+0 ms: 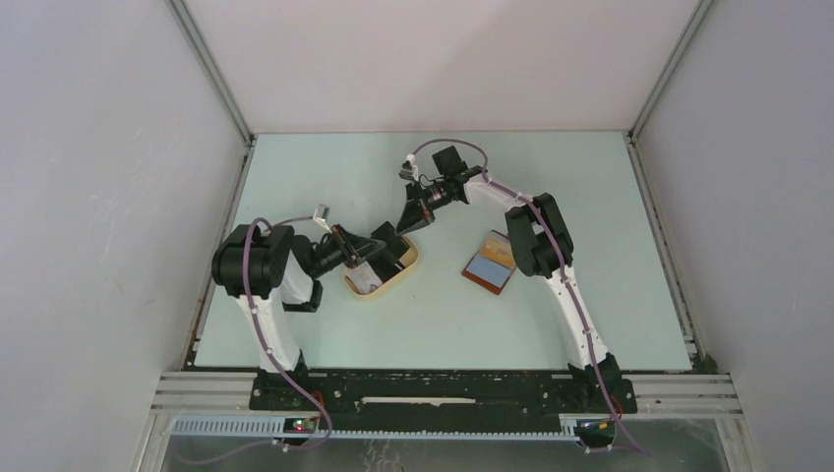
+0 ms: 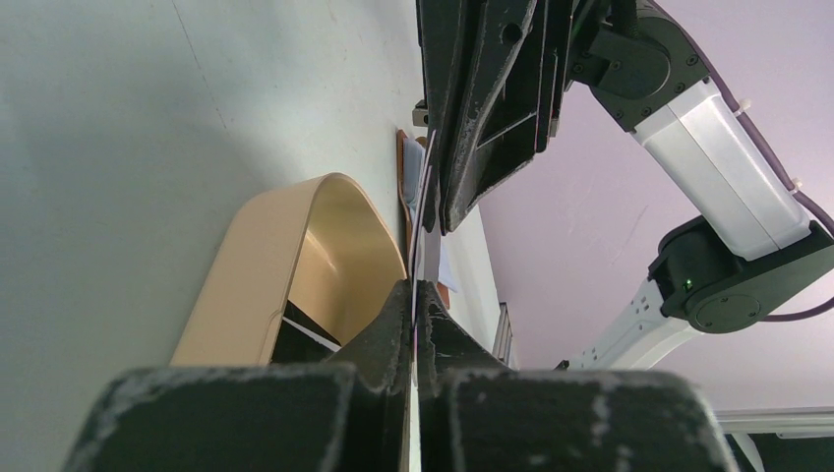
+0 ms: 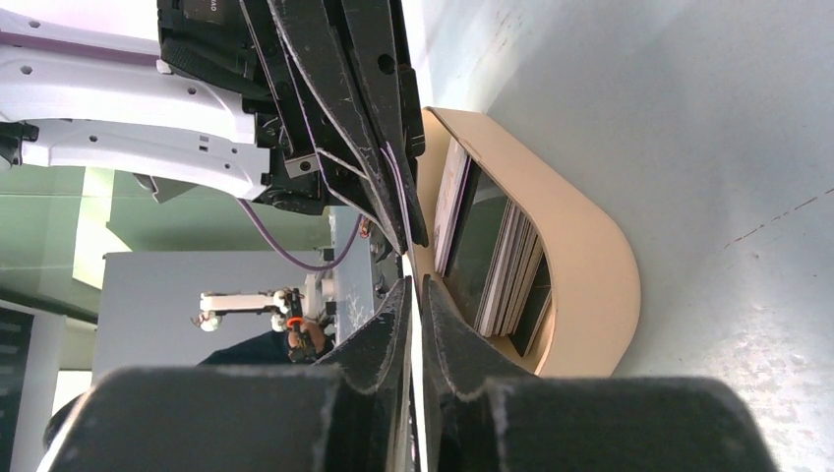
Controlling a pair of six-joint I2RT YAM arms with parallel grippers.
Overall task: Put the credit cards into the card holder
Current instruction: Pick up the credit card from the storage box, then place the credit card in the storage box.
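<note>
Card handover over tray: left pincer clamped on credit card; right pincer grip cannot be told. Next: carry it right to card holder.

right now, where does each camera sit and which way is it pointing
top: fixed above and behind the bases, looking down on the table; shows left arm, right arm, left gripper over the tray, right gripper, wallet.
left wrist: looks along its own fingers, shut on an edge-on card, toward the right gripper.
right wrist: looks along its own fingers toward the left gripper, with cards in the tray.
shared: both wrist views show the tray and the opposite gripper.
</note>
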